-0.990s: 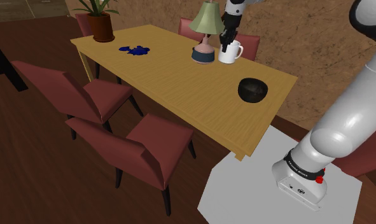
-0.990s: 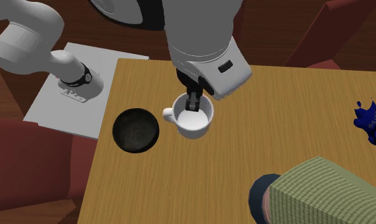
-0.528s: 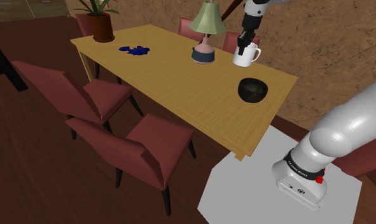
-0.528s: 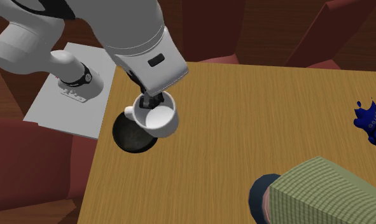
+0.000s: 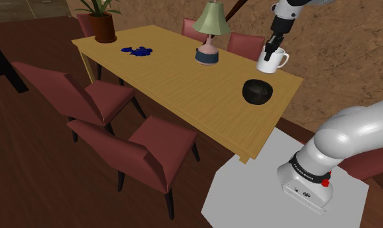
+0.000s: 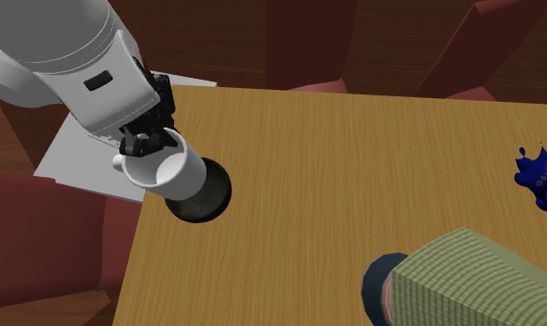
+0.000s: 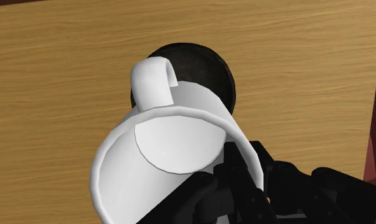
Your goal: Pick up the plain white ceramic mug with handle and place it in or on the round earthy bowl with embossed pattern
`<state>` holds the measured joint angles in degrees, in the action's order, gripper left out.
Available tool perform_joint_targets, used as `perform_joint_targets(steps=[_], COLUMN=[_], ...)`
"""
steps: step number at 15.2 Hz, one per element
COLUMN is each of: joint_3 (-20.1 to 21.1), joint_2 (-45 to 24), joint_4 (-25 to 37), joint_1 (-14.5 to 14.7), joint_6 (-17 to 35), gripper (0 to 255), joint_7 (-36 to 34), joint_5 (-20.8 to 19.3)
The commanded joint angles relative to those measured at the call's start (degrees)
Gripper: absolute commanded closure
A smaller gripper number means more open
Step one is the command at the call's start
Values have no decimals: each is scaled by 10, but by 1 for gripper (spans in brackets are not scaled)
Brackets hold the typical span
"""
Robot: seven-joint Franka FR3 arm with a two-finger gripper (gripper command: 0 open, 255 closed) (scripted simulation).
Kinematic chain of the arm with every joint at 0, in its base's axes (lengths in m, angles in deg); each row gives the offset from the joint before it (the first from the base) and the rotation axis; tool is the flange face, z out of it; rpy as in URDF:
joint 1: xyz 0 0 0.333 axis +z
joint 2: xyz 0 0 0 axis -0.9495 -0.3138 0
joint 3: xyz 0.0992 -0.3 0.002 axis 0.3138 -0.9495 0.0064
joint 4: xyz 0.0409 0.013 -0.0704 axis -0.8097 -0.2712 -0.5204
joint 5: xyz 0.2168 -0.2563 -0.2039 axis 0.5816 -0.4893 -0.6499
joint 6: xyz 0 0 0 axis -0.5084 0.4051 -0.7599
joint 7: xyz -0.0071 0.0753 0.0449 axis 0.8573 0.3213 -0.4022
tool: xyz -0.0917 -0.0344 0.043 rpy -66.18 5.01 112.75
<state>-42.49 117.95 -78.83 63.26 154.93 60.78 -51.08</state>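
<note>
White and plain, the mug (image 5: 272, 61) hangs in the air above the wooden table (image 5: 177, 81), clear of its surface. The black gripper (image 5: 273, 48) pinches it at the rim. The fingers (image 7: 234, 181) are drawn in narrow on the cup's wall and straddle the rim on the side across from the handle. The mug is tilted, so I can see into its open mouth from the second exterior view, and it looks empty inside.

In the shoulder view the mug is near the table's far right corner. It is higher than the dark round bowl (image 5: 258, 91) and a little to its right, and the two are apart. The bowl rests on the tabletop close to that right end. From the second exterior view the mug overlaps the bowl's left edge. From the wrist view the bowl shows just beyond the handle, partly hidden by the mug.

Further left on the table stands a lamp (image 5: 210, 26) with a green shade. Beyond it lie a flat blue splotch (image 5: 137, 50) and, at the far left corner, a potted plant (image 5: 102, 26). Red chairs (image 5: 144, 146) line the near side. The white arm (image 5: 352, 129) rises from the grey stand (image 5: 248, 188) at the shoulder view's lower right.
</note>
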Motion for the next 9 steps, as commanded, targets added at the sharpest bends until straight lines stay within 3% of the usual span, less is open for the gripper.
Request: perform_joint_targets(steps=[1,9], joint_3=[-3,-8], joint_2=[18,15], joint_4=[-20,-79], joint_1=[-4,-6], joint_6=[2,65], gripper=[255,255], joint_7=[4,3], joint_5=[-5,-8])
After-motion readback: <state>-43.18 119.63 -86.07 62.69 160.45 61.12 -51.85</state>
